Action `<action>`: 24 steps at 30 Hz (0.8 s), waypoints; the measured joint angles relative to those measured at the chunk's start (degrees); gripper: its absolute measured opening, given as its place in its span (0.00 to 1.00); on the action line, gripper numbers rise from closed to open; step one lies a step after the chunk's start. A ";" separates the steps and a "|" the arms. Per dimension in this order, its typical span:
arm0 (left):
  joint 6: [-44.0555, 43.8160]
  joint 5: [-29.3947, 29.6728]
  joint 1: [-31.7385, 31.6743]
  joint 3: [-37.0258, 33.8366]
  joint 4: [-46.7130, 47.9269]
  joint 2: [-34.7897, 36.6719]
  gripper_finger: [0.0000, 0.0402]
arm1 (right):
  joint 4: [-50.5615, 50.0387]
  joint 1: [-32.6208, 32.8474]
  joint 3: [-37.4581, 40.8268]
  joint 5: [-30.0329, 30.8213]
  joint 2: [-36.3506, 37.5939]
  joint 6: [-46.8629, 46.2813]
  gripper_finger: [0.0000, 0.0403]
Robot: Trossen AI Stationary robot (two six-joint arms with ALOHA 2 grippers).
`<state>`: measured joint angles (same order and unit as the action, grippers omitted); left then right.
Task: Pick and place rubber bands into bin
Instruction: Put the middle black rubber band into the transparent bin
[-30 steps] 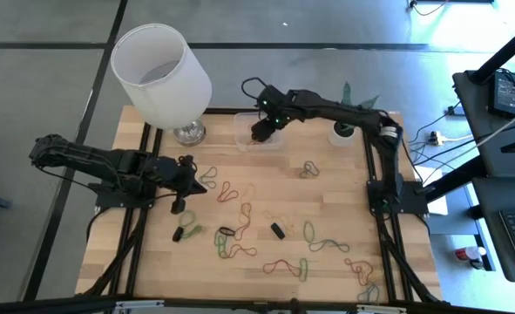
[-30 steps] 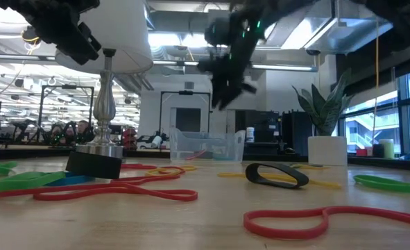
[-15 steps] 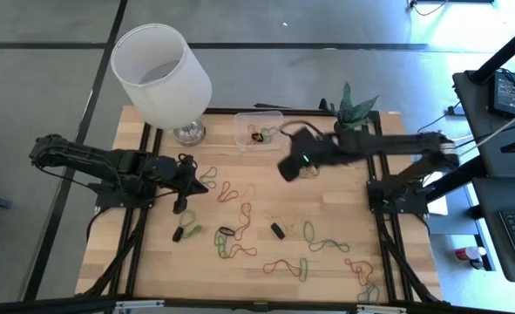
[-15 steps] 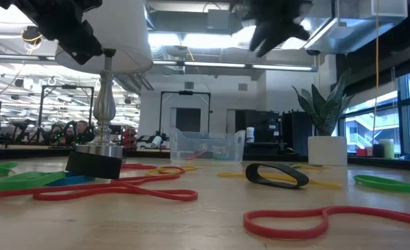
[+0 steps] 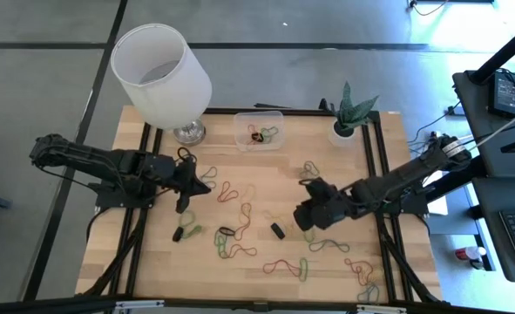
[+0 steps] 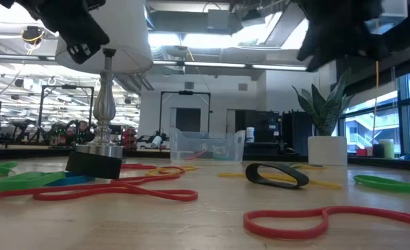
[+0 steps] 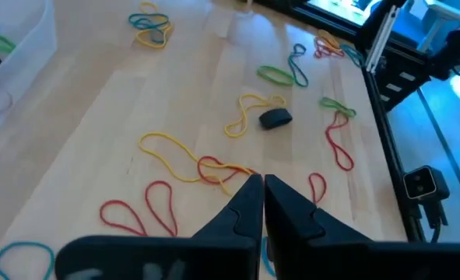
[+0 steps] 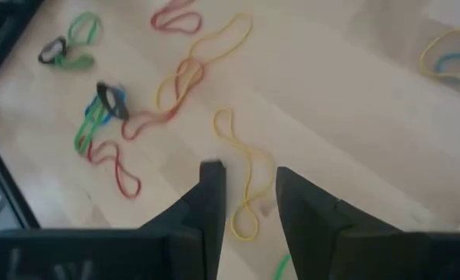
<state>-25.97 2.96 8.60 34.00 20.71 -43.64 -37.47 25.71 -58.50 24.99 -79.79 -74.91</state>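
Rubber bands in red, yellow, green and black [image 5: 235, 234] lie scattered flat on the wooden table [image 5: 152, 262]. The clear bin [image 5: 259, 131] stands at the far edge with a few bands inside. My right gripper [image 8: 247, 173] hovers open over the table's middle right [image 5: 301, 218], above a yellow band [image 8: 241, 194] that shows between its fingers. My left gripper [image 7: 262, 190] is shut on nothing, held above the table's left part [image 5: 196, 183], over red and yellow bands [image 7: 206, 167].
A large white lampshade on a metal foot [image 5: 161, 74] stands at the far left, and a small white plant pot [image 5: 344, 131] at the far right. Black frame rails [image 5: 381, 174] run along both table sides. Bare wood lies between the bin and the bands.
My right gripper has swung from above the bin toward the table's near edge and somewhat right, turning about as it went, and now hangs over the bands at middle right. My left gripper has stayed in place and rolled a little. The bands have not moved.
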 joint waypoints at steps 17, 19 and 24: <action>-16.45 10.41 -0.02 0.00 -8.11 -0.44 0.01 | 1.70 4.98 1.66 -0.07 0.22 10.90 0.29; -16.48 11.46 -0.02 0.00 -10.18 -0.40 0.01 | 1.54 5.69 1.66 -0.11 0.22 12.42 0.29; -16.32 14.57 -0.08 0.02 -12.47 -0.37 0.01 | 1.07 7.35 1.66 -0.20 0.22 16.38 0.29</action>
<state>-42.28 17.53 8.52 34.02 8.24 -44.01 -36.39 33.06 -56.84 24.80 -79.57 -58.53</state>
